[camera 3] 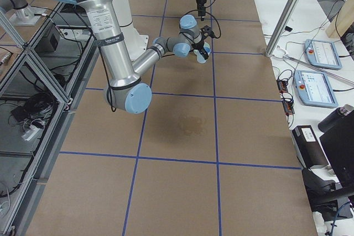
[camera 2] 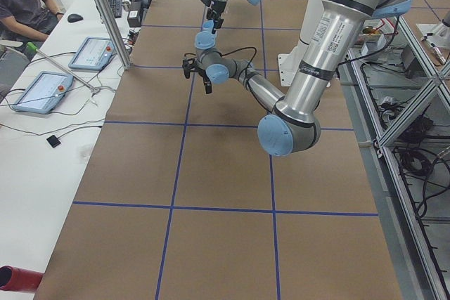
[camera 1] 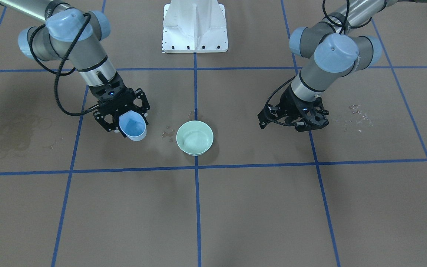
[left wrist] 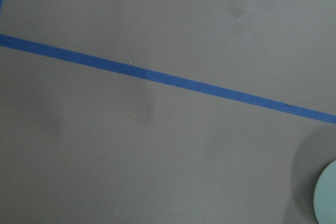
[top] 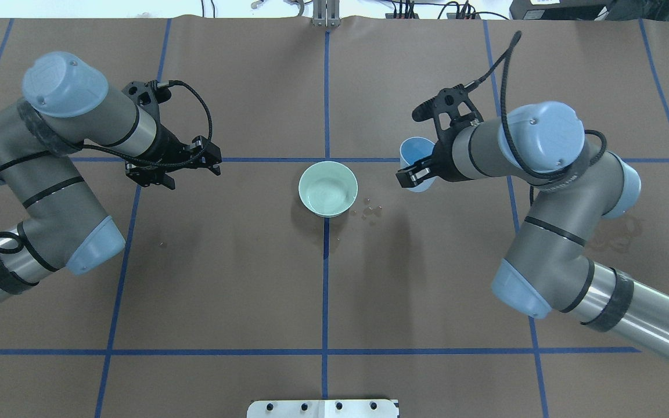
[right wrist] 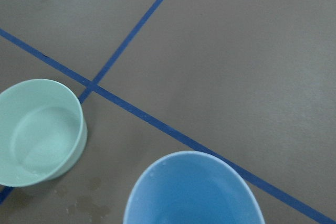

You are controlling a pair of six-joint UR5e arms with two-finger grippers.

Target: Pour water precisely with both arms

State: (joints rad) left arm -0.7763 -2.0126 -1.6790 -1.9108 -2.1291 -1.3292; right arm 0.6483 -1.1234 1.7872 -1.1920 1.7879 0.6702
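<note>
The table [camera 1: 258, 215] has a smooth, hard brown top, crossed by smooth blue tape [camera 1: 197, 207]. The left arm [camera 1: 305, 82] and right arm [camera 1: 95, 72] have brushed silvery metal tubes, matt pale blue caps [camera 1: 335, 52] and braided black cable [camera 1: 55, 89]. The cup [camera 1: 133, 128] is smooth blue plastic. The pale green bowl [camera 1: 195, 138] gleams wet with water [right wrist: 42, 140]. The base [camera 1: 195, 29] looks like white painted metal.

Blue cup [camera 1: 132, 127], mint-green bowl [camera 1: 195, 150], brown table [camera 1: 258, 211], blue tape grid [camera 1: 197, 207].
</note>
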